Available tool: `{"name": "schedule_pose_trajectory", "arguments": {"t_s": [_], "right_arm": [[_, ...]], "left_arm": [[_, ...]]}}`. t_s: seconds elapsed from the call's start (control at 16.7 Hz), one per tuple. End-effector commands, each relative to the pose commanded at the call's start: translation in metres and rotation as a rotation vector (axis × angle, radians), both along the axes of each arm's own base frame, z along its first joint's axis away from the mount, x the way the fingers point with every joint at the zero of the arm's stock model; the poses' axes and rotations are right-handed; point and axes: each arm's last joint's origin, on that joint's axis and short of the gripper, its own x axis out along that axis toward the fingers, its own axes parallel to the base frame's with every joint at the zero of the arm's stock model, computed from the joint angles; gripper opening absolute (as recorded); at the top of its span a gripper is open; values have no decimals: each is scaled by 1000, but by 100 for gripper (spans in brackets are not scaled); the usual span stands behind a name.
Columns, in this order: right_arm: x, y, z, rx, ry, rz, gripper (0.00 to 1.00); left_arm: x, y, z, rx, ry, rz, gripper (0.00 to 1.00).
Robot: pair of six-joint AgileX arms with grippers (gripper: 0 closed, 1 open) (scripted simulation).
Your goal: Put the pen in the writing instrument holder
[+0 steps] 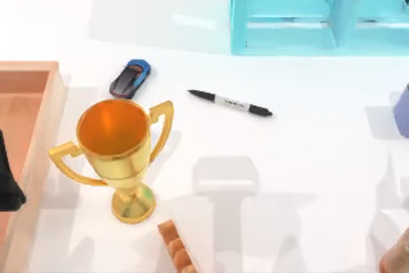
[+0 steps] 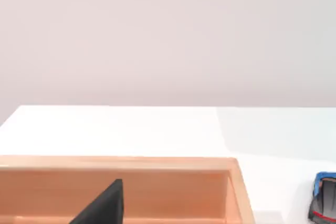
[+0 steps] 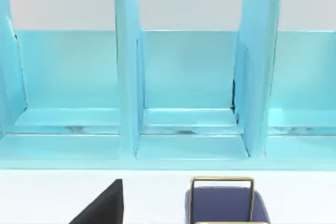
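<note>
The pen (image 1: 231,103) is found lying flat on the counter (image 1: 307,158), right of the toy car (image 1: 130,78) and trophy (image 1: 118,151), near the blue rack (image 1: 287,11). Claw states cannot be told.

Pen (image 1: 231,103) lies flat btwn toy car (image 1: 130,79) & teal rack (image 1: 300,11).

The print on the pen (image 1: 231,103) is too small to read. In the top view the wooden tray (image 1: 39,126) runs off the left edge, and a black shape (image 1: 7,180) there is cut off too. The light blue rack (image 1: 307,11) is cropped at the top and right. A purple object (image 1: 402,110) at the right edge and the orange pieces (image 1: 176,247) at the bottom edge are partly shown; what they are cannot be told. The toy car (image 2: 325,200) is cut off in the left wrist view.
</note>
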Motion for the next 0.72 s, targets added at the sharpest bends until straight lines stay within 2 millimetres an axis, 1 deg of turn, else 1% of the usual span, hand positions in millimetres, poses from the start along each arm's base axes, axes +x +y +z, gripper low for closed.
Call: {"name": "schedule_pose_trajectory", "arguments": {"t_s": [0.18,0.3,0.36,0.48,0.54,0.72], "right_arm": [[0,0,1,-1,1,1,100],[0,2,11,-15,15,17,100],[0,4,19,-26,27,29,100],[1,9,41,-58,63,57,100],[3,12,55,-77,87,71,100],[16,22,104,-146,164,118,100]], "left_arm": [[0,0,0,0,0,0,100],[0,0,0,0,0,0,100],[0,0,0,0,0,0,100],[0,0,0,0,0,0,100],[0,0,0,0,0,0,100],[0,0,0,0,0,0,100]]}}
